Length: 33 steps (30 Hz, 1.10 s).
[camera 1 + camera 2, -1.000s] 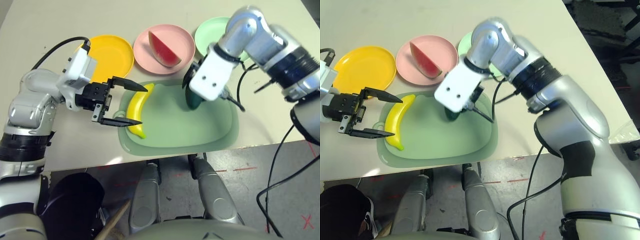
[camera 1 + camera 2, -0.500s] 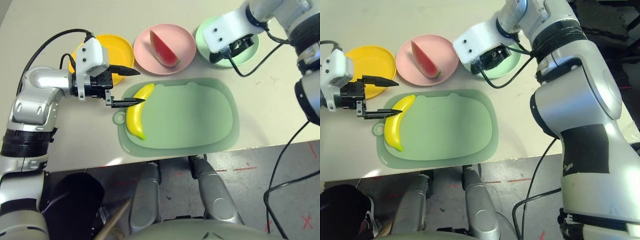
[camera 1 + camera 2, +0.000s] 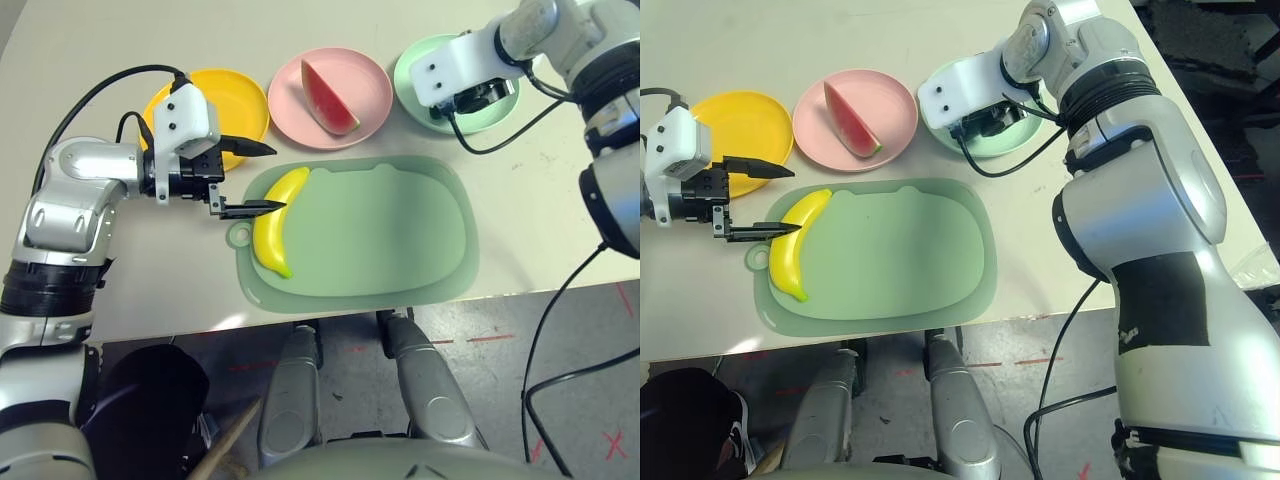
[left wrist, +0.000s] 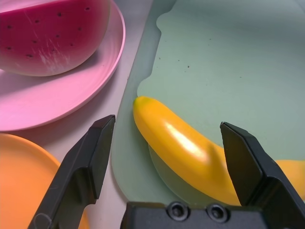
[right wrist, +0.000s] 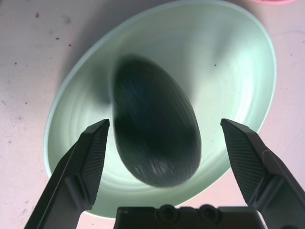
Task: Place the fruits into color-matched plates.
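Banana (image 3: 272, 232) on the green mat (image 3: 375, 235), left side; left gripper (image 3: 262, 180) spread wide above it. Watermelon wedge (image 3: 326, 100) seen on pink plate (image 3: 290, 115). Avocado (image 5: 155, 124) over mint plate (image 5: 228, 86), between widely parted fingers of right gripper (image 5: 164, 124).

And the pale table (image 3: 540, 220) is carrying four pieces directly on its top! Three round plates are lining up in a row: the yellow plate (image 3: 744, 125) is sitting at the robot's left, the pink plate (image 3: 292, 110) is holding the middle, and the mint green plate (image 5: 224, 90) is taking the right. Just beside them, on the robot's side, the pale green mat (image 3: 375, 235) is lying flat (ring tab pointing to the robot's left, rounded corners all round), and it is resting near the table's edge.
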{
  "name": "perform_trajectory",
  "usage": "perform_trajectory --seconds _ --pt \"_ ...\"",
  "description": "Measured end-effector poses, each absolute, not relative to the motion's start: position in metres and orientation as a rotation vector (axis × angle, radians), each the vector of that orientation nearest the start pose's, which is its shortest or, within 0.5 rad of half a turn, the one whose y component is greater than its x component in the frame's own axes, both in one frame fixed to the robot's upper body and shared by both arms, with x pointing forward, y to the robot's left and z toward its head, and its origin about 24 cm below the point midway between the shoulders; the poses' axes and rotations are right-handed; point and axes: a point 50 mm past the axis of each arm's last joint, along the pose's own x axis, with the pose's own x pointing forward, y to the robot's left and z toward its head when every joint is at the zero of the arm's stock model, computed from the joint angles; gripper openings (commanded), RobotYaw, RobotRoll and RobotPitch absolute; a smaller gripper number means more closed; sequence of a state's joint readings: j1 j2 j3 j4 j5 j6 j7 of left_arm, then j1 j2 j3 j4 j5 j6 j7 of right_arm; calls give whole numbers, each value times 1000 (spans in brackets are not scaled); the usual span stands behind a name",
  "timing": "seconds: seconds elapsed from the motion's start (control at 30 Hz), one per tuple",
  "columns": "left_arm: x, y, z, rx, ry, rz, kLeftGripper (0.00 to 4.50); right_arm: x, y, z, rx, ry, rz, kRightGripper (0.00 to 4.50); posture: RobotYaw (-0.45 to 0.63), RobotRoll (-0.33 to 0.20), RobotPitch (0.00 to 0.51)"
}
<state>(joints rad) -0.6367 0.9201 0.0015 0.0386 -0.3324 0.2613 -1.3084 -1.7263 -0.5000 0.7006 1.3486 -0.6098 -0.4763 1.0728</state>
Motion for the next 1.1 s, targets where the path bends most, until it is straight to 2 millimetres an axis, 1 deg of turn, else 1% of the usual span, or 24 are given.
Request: perform_trajectory --seconds 0.17,0.3,0.4,0.43,0.5,0.53,0.6,0.67,0.73,0.8,0.87,0.9,0.93,0.97,1.0,1.03,1.1 --pt "292 230 240 719 32 -1179 4500 396 -134 324 -1817 281 919 4481 -89 0 408" --pt "293 234 244 754 23 -1202 4500 386 -126 345 -1773 198 989 4481 -70 0 412" --pt "292 236 252 824 -20 -1244 4500 372 -117 365 -1629 75 1125 4481 -64 0 419" --pt "292 238 254 850 -34 -1259 4500 367 -115 371 -1550 47 1184 4481 -65 0 420" --pt "291 241 259 897 -54 -1288 4500 361 -114 377 -1401 3 1280 4481 -71 0 422" --pt "290 243 261 932 -64 -1308 4500 359 -114 376 -1307 -15 1321 4481 -71 0 423" --pt "289 244 265 1013 -75 -1342 4500 359 -119 365 -1121 -11 1381 4481 -67 0 424" --pt "287 243 269 1102 -79 -1379 4500 358 -128 345 -873 36 1443 4481 -55 0 424" --pt "287 240 272 1155 -100 -1413 4500 353 -128 331 -659 57 1507 4481 -50 0 427" --pt "288 234 271 1219 -110 -1467 4500 344 -126 318 -454 19 1553 4481 -47 0 428" --pt "290 232 267 1269 -98 -1506 4500 335 -129 296 -341 20 1557 4481 -41 0 428" --pt "290 231 266 1300 -92 -1524 4500 329 -132 278 -283 38 1556 4481 -39 0 428" --pt "290 232 265 1326 -86 -1539 4500 323 -132 255 -216 82 1552 4481 -38 0 427" --pt "291 229 265 1353 -94 -1559 4500 317 -131 239 -165 98 1539 4481 -38 0 427" --pt "291 226 265 1376 -112 -1583 4500 310 -129 229 -122 99 1529 4481 -39 0 425" --pt "290 222 265 1397 -135 -1605 4500 304 -126 223 -102 90 1523 4481 -41 0 424" --pt "289 214 266 1437 -185 -1652 4500 289 -127 219 -131 28 1498 4481 -47 0 421"
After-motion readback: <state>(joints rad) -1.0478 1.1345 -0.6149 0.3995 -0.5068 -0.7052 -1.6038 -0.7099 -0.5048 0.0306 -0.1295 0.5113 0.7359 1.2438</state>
